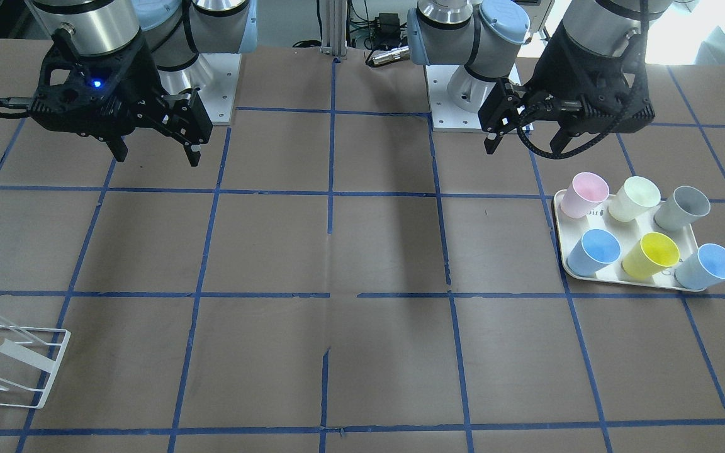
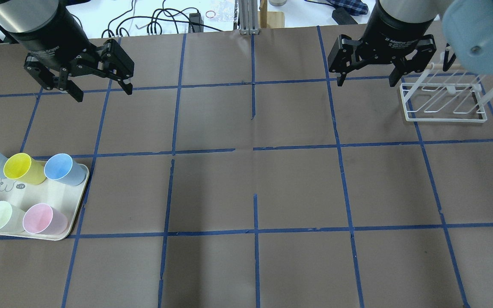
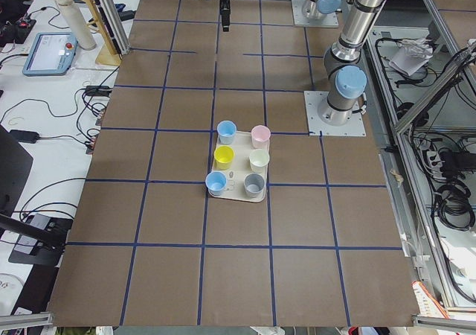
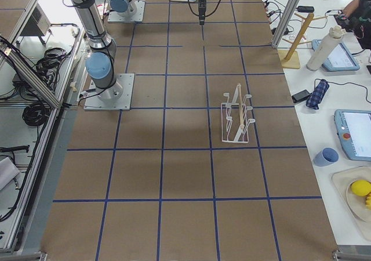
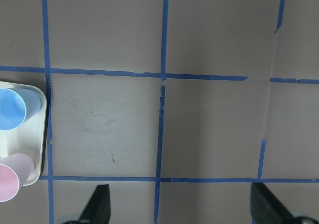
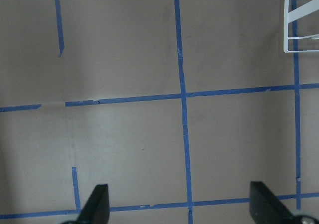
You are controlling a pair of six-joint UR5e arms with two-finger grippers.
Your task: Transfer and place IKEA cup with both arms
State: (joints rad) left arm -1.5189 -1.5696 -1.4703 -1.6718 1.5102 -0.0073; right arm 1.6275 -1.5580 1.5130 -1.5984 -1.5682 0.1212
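Note:
The IKEA cup (image 1: 593, 251), light blue outside and sky-blue inside, stands on a cream tray (image 1: 558, 234) in the corner nearest the table's middle, next to a pink cup (image 1: 583, 195). It also shows in the overhead view (image 2: 64, 169), the exterior left view (image 3: 227, 132) and the left wrist view (image 5: 12, 109). My left gripper (image 1: 524, 150) (image 2: 103, 93) is open and empty, hovering high beside the tray. My right gripper (image 1: 158, 157) (image 2: 366, 82) is open and empty, hovering beside a white wire rack (image 2: 443, 102).
The tray (image 2: 11, 190) also holds a paler blue cup (image 1: 707, 267), a yellow cup (image 1: 651, 255), a pale green cup (image 1: 634, 198) and a grey cup (image 1: 682, 209). The rack (image 1: 10, 365) stands on the right arm's side. Blue tape lines grid the brown table.

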